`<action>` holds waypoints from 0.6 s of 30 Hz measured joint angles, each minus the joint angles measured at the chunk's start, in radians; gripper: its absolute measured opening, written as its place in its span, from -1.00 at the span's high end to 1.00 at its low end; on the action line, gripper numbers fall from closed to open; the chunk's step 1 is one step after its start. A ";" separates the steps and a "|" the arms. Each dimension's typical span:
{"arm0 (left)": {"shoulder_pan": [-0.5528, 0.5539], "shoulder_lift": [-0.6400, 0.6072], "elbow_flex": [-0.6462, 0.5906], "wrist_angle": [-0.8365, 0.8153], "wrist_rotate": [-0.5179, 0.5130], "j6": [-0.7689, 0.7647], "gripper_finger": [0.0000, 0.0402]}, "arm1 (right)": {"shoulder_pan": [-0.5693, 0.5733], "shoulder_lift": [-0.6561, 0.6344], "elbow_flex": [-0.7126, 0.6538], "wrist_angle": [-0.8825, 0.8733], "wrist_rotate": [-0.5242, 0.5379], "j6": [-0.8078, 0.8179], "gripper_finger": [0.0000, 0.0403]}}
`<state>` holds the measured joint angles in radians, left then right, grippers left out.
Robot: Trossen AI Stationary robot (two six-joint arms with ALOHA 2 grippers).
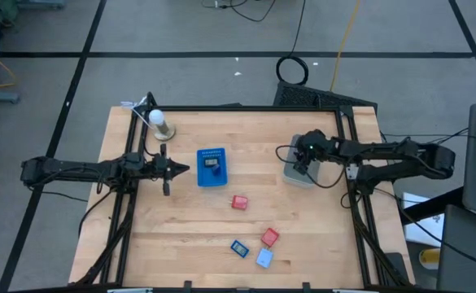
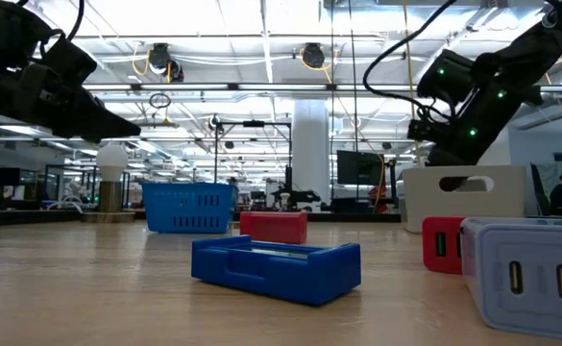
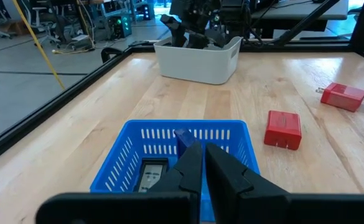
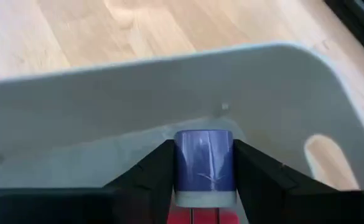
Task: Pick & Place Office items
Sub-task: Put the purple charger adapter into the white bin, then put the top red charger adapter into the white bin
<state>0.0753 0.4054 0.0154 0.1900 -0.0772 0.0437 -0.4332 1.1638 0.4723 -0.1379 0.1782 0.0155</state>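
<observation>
Your right gripper (image 4: 203, 171) is down inside the grey bin (image 1: 299, 172) on the right side of the table (image 1: 181, 228). Its jaws are opening around a small purple roll (image 4: 203, 163), one finger on each side of it. In the right wrist view you can see the bin's pale wall just past the roll.

Your left gripper (image 3: 203, 168) hangs on the left side of the table, just beside the blue basket (image 1: 212, 166). Its jaws are pressed together with nothing between them. Look into the basket in the left wrist view and you see a small dark grey piece (image 3: 152, 174) lying on its floor.

Other office items lie out on the wood. A red piece (image 1: 239, 202) sits near the middle of the table, a little nearer than the basket. Three more sit close together at the near edge: another red piece (image 1: 270, 238), a blue piece (image 1: 239, 247) and a light blue piece (image 1: 264, 258).

A little lamp with a round white top (image 1: 159, 122) stands at the far left corner of the table.
</observation>
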 joint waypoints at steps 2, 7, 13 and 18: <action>0.000 0.000 0.000 -0.002 0.000 0.000 0.88 | 0.000 -0.003 -0.005 -0.012 -0.001 -0.001 0.09; 0.000 0.000 0.000 -0.006 0.000 0.000 0.88 | 0.000 -0.018 -0.003 -0.005 0.000 -0.001 -0.26; 0.000 0.000 0.000 -0.006 0.000 -0.001 0.88 | 0.000 -0.073 -0.003 -0.014 -0.045 -0.002 -0.40; 0.000 0.000 0.000 -0.007 0.000 0.000 0.88 | 0.001 -0.188 -0.003 -0.026 -0.157 -0.002 -0.40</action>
<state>0.0753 0.4057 0.0154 0.1833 -0.0772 0.0436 -0.4320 0.9759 0.4694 -0.1640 0.0212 0.0138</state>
